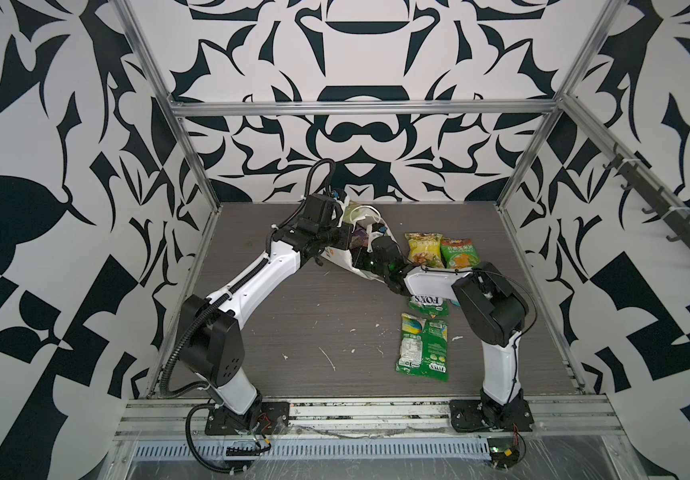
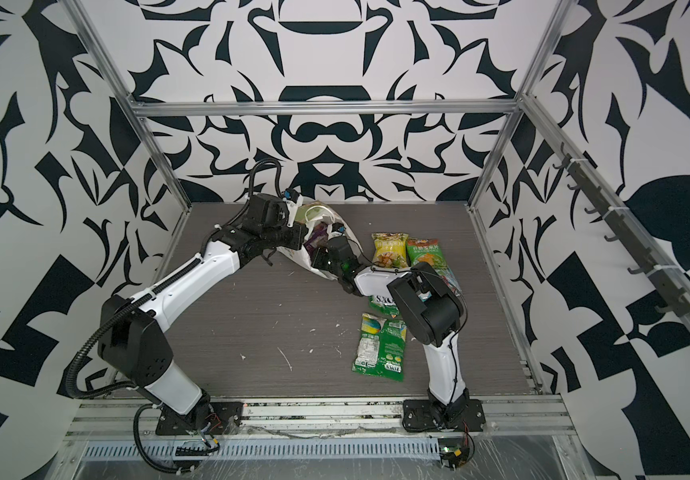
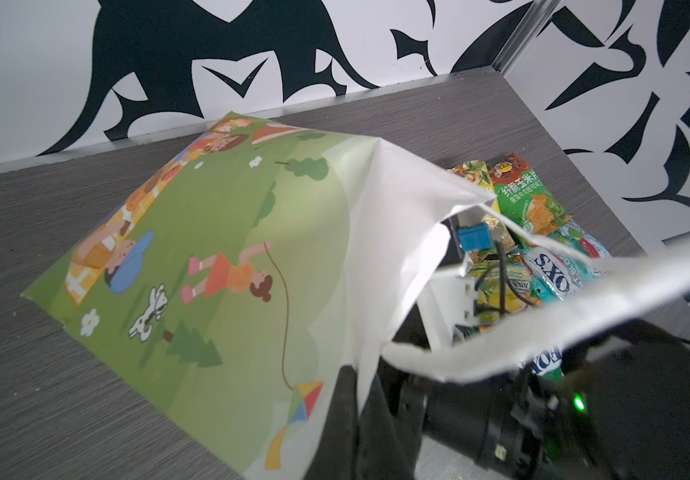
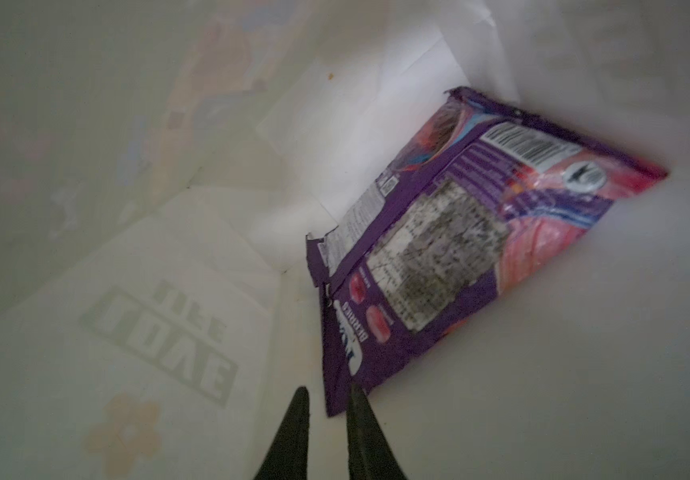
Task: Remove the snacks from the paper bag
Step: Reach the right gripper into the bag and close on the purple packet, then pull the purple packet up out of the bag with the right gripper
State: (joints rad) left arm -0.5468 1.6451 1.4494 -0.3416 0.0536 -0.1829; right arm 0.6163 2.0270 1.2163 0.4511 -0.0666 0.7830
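Observation:
The paper bag (image 1: 345,261) (image 2: 306,261) lies tipped over at the back of the table, its mouth facing the arms. My left gripper (image 3: 353,374) is shut on the white rim of the paper bag (image 3: 218,249) and holds the mouth up. My right gripper (image 4: 328,390) is deep inside the bag, open by a narrow gap. The corner of a purple snack packet (image 4: 459,232) lies between its fingertips. Outside the bag lie a yellow packet (image 1: 423,248), a green one (image 1: 458,252), a green "FOX'S" packet (image 1: 428,305) and a long green packet (image 1: 423,347).
My right forearm and elbow (image 1: 489,303) hang over the packets on the table's right side. Metal frame posts (image 1: 193,158) stand at the back corners. A rail of black hooks (image 1: 667,216) runs along the right wall. White specks (image 1: 328,359) dot the dark tabletop.

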